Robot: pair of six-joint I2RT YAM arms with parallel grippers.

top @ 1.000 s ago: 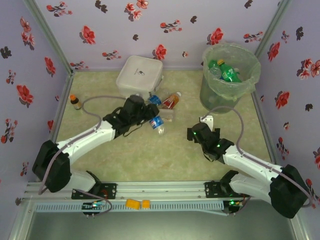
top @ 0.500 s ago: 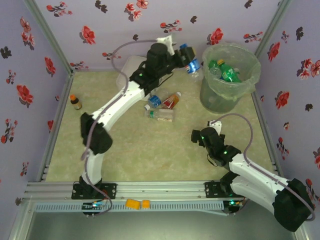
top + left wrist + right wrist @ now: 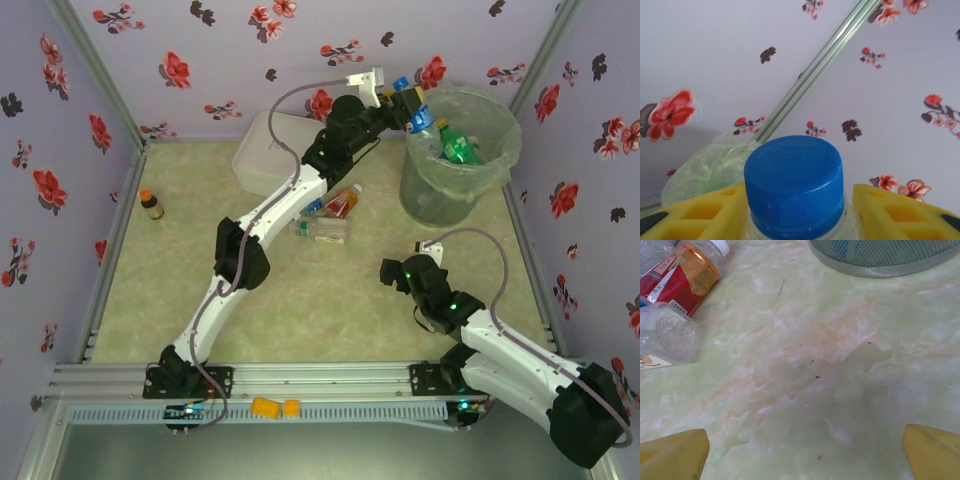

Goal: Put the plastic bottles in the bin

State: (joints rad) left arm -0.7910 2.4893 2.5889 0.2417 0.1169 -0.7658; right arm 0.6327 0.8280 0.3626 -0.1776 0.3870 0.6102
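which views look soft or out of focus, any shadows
Left wrist: the blue cap is very close and slightly soft, the wall flowers behind blurrier. Right wrist: the table is fairly sharp, with a broad soft shadow low in frame. Top external: flat, even light, coarse detail.

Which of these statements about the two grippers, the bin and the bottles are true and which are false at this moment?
1. The left gripper is shut on a blue-capped bottle. True.
2. The bin has a green bottle in it. True.
3. The blue-capped bottle lies inside the bin. False: it is held in the air near the bin's rim.
4. The right gripper grips a bottle. False: it is open over bare table.
5. No bottles lie on the table. False: a red-orange bottle and a clear bottle lie there.
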